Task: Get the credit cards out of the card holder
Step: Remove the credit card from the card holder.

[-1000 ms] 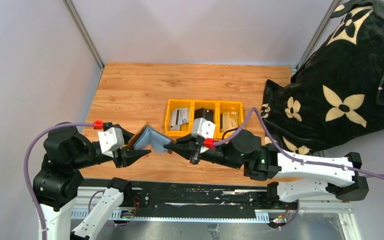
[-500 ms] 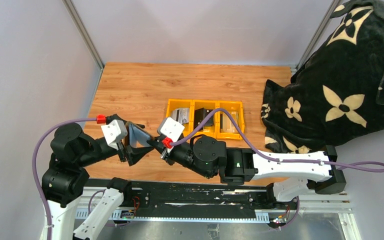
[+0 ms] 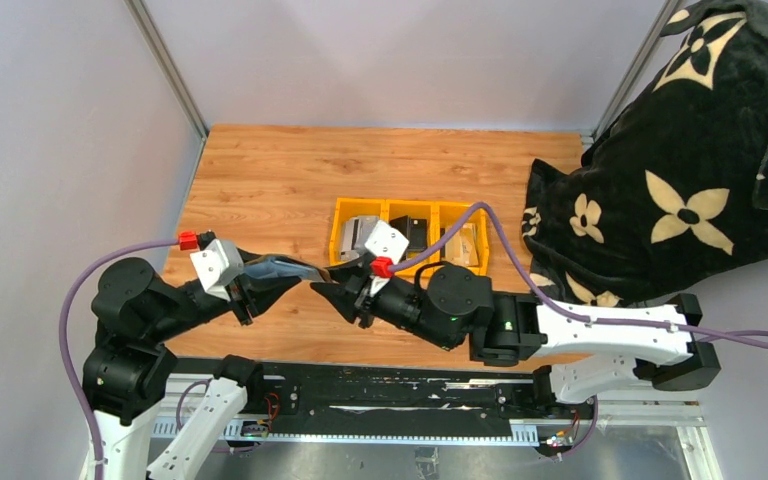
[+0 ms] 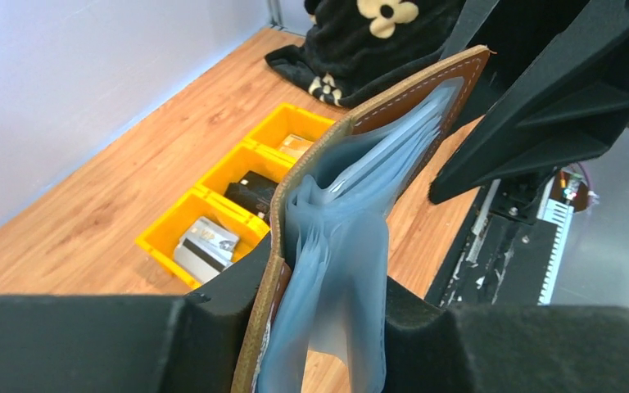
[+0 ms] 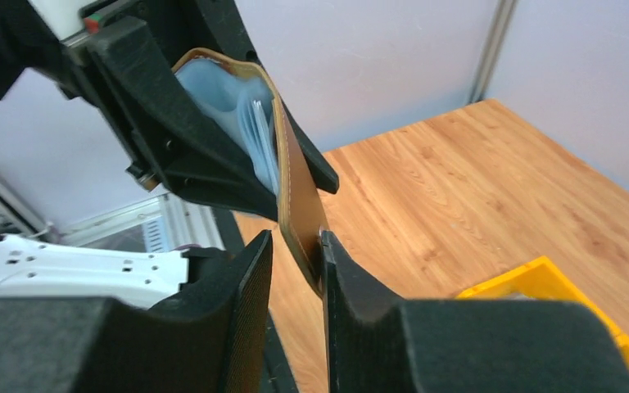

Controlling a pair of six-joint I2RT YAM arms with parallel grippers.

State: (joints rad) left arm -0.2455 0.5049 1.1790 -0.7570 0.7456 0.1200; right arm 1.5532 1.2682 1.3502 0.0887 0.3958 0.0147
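Left end effector is clamping the card holder at one end, a finger pressing on each side. The card holder is hanging in the air over the near part of the tabletop, between the two arms, brown leather outside and blue-grey sleeves fanning open inside. Can't tell whether any cards are sitting in those sleeves.

Right end effector is straddling the edge of the opposite brown flap. Its jaws are standing slightly apart: the flap is touching one finger, with a sliver of gap showing at the other, so it's released rather than pinching.

Just beyond the right wrist, the yellow three-compartment bin is sitting on the tabletop. It's holding credit cards: silvery in one end compartment, black in the middle, tan in the other end.

Further back on the right, a black blanket with cream flowers is draping over the tabletop's far right edge.
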